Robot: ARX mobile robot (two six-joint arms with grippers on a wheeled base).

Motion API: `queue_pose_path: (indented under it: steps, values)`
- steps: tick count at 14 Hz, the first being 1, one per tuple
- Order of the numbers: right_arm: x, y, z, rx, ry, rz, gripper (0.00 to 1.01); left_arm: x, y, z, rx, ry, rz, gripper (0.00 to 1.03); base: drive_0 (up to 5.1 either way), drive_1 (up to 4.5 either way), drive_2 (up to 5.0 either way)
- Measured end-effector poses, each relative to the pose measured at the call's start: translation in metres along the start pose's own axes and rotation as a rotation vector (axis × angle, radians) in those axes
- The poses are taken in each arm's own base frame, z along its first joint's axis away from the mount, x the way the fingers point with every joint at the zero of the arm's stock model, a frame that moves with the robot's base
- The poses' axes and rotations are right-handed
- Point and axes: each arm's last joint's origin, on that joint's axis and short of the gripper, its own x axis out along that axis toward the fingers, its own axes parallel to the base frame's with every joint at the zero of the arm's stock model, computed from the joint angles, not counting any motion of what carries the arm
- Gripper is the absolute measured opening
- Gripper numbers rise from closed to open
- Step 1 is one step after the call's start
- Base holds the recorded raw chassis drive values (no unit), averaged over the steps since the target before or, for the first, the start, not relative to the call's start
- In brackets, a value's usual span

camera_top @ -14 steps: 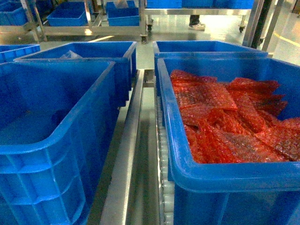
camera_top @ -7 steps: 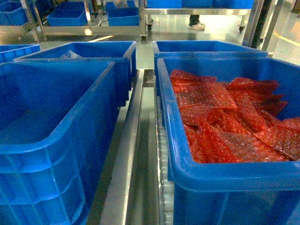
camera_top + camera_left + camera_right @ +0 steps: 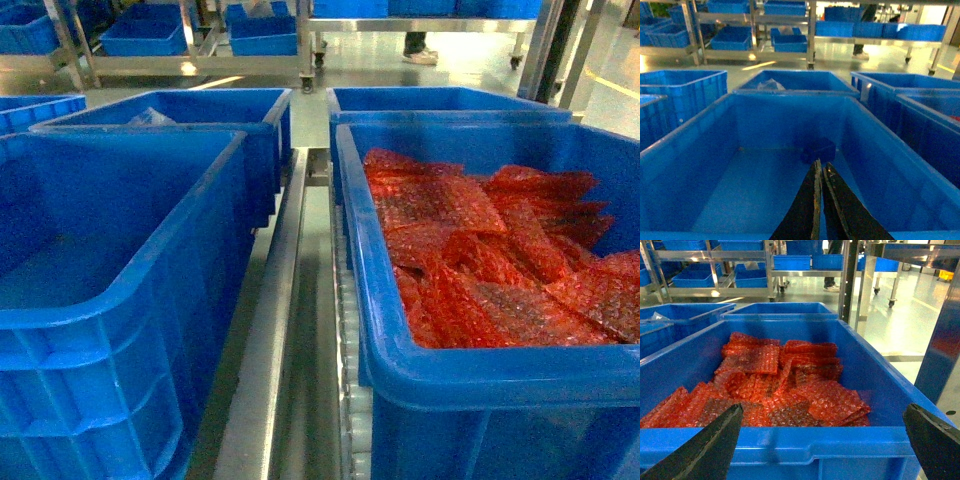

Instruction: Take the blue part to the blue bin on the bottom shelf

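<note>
Two big blue bins sit side by side on the bottom shelf (image 3: 262,370), with a shiny metal rail running between them. The blue bin (image 3: 130,300) on the left is nearly bare inside. Down at its far end lies the blue part (image 3: 818,149), a small dark blue lump resting on the bin floor (it is hard to spot, blue on blue). The left hand (image 3: 820,165) hangs over the near edge of this bin, its two dark fingers pressed tight together with nothing between them. It is well short of the part and not touching it.

The right bin (image 3: 480,380) is full of red bubble-wrap bags (image 3: 480,250), all piled up. The right hand (image 3: 825,415) hovers at the near wall of that bin with its fingers spread wide apart, holding nothing.

More blue bins stand behind these two.
</note>
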Motion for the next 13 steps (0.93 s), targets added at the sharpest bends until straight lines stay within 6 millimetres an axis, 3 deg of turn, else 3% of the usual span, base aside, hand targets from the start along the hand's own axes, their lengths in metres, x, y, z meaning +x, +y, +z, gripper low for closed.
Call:
queue_pose_path:
  steps: [13]
  values:
    - [0.000, 0.000, 0.000, 0.000, 0.000, 0.000, 0.98, -0.027, 0.000, -0.001, 0.000, 0.006, 0.000, 0.02, 0.0, 0.00, 0.0]
